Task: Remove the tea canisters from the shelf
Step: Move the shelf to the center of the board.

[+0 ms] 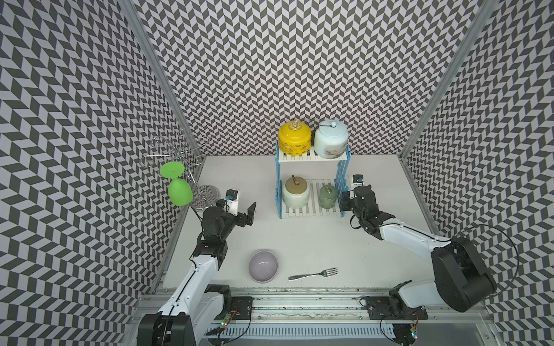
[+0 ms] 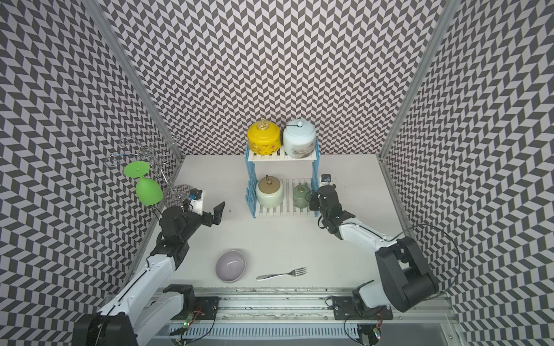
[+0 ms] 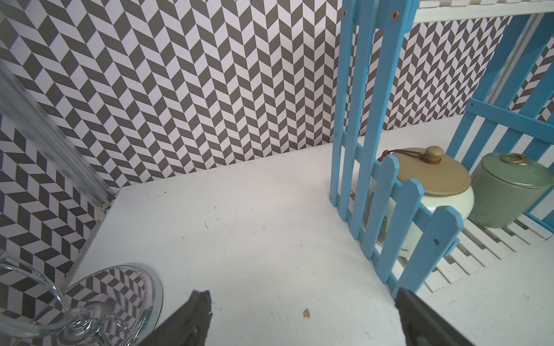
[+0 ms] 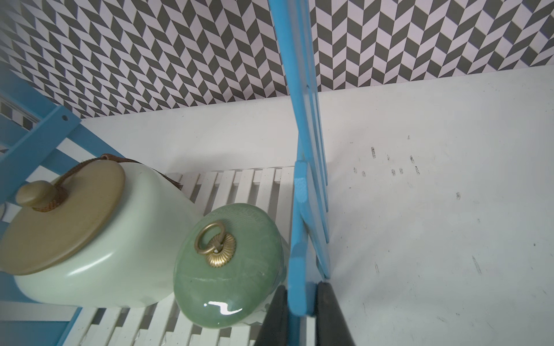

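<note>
1. All four tea canisters stand on the shelf (image 1: 278, 179). The yellow canister (image 1: 294, 140) and pale blue-white canister (image 1: 330, 142) are on its upper tier, and the cream canister (image 1: 296, 194) and grey-green canister (image 1: 327, 196) on its lower tier.
2. They are glazed ceramic, so probably heavy, slick and breakable, with loose lids. Take them by the body sides, not by the knob or ring.
3. The right hand (image 4: 302, 284) is pinched on a picket of the shelf's side, just beside the grey-green canister. The left hand (image 1: 248, 216) gapes wide and empty, well apart from the shelf.
4. The white desk (image 1: 299, 239) looks matt and scuffed. There is free room in front of the shelf, short of the lilac bowl (image 1: 263, 266) and fork (image 1: 313, 273).
</note>
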